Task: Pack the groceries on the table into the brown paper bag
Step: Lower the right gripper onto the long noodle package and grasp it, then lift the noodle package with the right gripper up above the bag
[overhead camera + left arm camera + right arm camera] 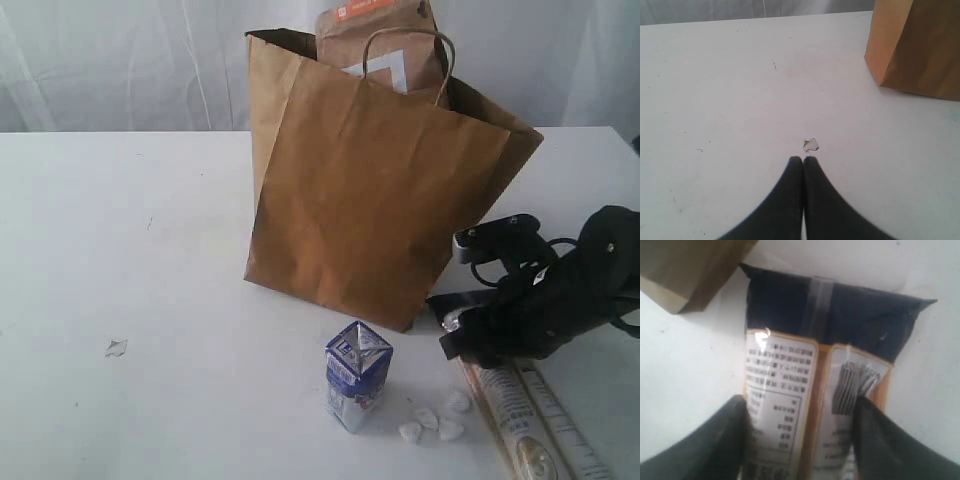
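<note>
As only wrist views show, right hand [800, 405] straddles long printed packet [781, 372], grip unclear, left hand [803, 161] together.

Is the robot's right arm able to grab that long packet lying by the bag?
Probably yes. The right gripper sits over the long printed packet, a finger at each side, with the packet in between. The brown paper bag stands beside the packet, not over it.
</note>
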